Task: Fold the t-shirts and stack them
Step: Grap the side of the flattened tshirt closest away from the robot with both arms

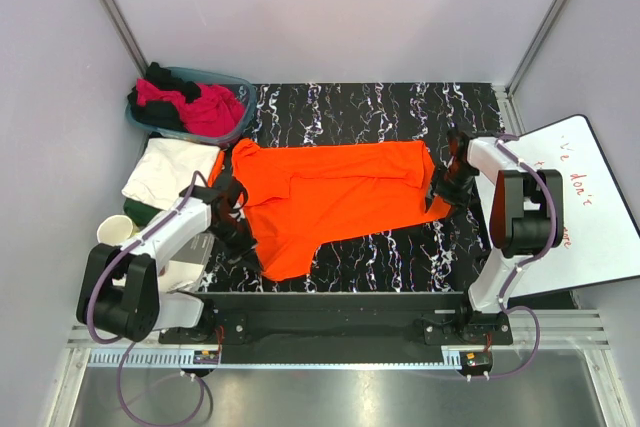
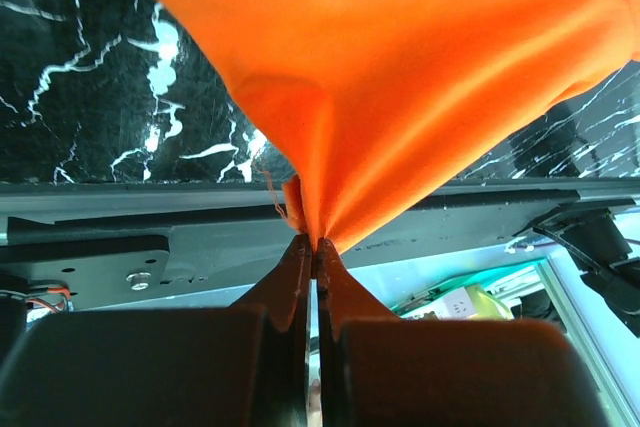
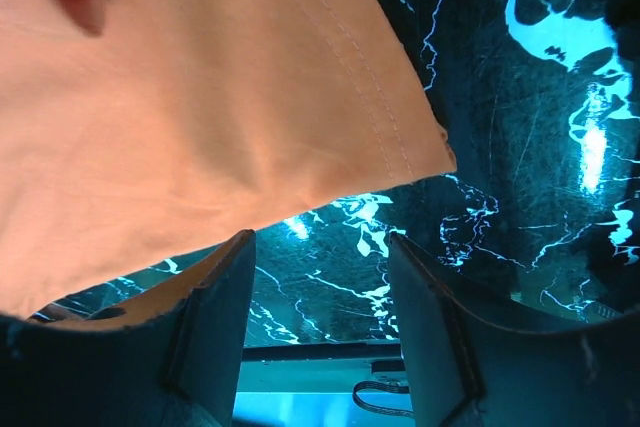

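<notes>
I'm seeing the orange tee (image 1: 330,192) lying spread across the middle of the marble table (image 1: 400,107). L gripper (image 2: 315,247) is clamping shut on a bunched bit of its edge, approx 8 o'clock of the shirt, w/ cloth tenting up from the tips. R gripper (image 3: 320,242) is sitting at 3 o'clock, jaws apart, gripping nothing, hem corner just beside it. A white tee (image 1: 170,167) is lying at 9 o'clock. A pink tee (image 1: 210,107) and a black tee (image 1: 165,77) are sitting in the basket (image 1: 240,82) at 10 o'clock.

The orange t-shirt (image 1: 340,192) is soft matt cloth; the black marbled table (image 1: 380,107) looks glossy.
</notes>
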`<state>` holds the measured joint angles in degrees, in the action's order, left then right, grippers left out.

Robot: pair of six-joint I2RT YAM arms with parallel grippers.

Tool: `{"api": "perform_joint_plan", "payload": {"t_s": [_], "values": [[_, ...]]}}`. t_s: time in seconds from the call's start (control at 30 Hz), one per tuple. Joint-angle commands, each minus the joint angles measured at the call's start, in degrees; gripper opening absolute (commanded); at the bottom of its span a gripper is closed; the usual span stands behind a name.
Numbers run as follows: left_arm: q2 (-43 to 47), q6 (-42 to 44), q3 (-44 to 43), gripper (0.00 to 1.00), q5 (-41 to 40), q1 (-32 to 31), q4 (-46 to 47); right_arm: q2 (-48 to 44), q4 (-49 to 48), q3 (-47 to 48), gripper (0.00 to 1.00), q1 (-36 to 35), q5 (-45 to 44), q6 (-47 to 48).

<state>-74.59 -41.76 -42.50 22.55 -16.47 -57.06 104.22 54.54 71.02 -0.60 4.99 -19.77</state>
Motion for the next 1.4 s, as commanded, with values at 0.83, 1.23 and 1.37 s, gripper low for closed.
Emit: {"api": "perform_joint_plan", "payload": {"t_s": [0.83, 1.23, 1.37], "values": [[-6.8, 0.0, -4.7, 0.0, -5.0, -3.7, 2.2, 16.1, -8.7, 20.0, 0.62, -0.1, 8.4, 1.0], [-9.9, 0.4, -7.2, 0.0, -5.1, -4.4, 2.1, 16.3, -8.4, 21.4, 0.55, 0.0, 10.7, -0.2], [-10.8, 0.5, -7.8, 0.0, -5.1, -4.4, 2.1, 15.7, -5.7, 21.5, 0.74, -0.1, 7.0, 0.3]]}}
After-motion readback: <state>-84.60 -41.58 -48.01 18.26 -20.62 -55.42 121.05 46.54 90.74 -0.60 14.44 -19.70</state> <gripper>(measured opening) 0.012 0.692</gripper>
